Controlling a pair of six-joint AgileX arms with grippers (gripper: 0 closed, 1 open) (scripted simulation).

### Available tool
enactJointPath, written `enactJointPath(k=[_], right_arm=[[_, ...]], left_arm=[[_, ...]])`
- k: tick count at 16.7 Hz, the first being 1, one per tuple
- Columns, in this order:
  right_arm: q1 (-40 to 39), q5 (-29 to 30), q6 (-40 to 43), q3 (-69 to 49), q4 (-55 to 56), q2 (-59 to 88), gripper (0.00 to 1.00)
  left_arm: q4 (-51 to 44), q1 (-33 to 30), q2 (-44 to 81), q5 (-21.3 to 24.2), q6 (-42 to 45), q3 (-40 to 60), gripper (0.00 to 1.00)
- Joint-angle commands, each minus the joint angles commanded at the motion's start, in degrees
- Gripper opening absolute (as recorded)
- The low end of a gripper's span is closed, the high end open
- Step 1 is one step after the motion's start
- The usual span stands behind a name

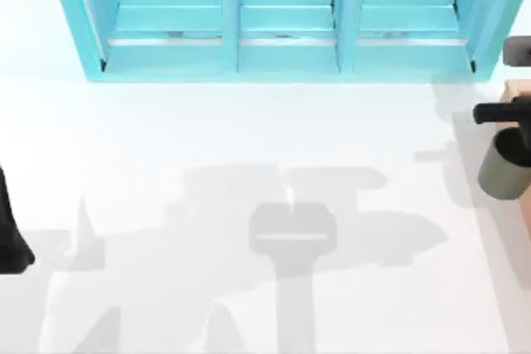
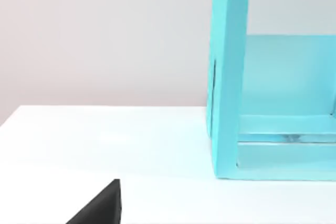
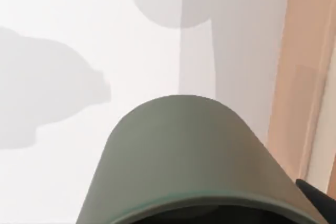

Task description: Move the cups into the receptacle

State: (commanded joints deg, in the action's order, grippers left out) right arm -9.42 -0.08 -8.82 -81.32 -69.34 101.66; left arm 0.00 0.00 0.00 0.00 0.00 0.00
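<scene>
The right tool [image 1: 508, 113] grips the olive cup [image 1: 504, 165] at right edge — lift it over the tan box [image 1: 521, 89] wall, then let go gently.

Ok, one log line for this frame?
right gripper: at olive cup, table's right edge | box: beside cup | left arm: parked left

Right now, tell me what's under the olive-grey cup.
The olive-grey cup hangs at the right gripper over white table, beside the tan box. Whatever lies straight beneath its base is covered.
</scene>
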Motion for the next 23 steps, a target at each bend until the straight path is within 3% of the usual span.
enactJointPath(k=[9, 19, 23], right_arm=[[3.94, 0.15, 2.73, -1.1, -2.3, -1.07, 0.0], [27.79, 1.94, 26.45, -10.35, -8.02, -0.29, 0.0], [31.21, 2.27, 29.86, -11.34, -8.86, -0.22, 0.0]], left_arm=[[0.0, 0.0, 0.0, 0.0, 0.0, 0.0, 1.0], [0.0, 0.0, 0.0, 0.0, 0.0, 0.0, 1.0], [0.0, 0.0, 0.0, 0.0, 0.0, 0.0, 1.0]])
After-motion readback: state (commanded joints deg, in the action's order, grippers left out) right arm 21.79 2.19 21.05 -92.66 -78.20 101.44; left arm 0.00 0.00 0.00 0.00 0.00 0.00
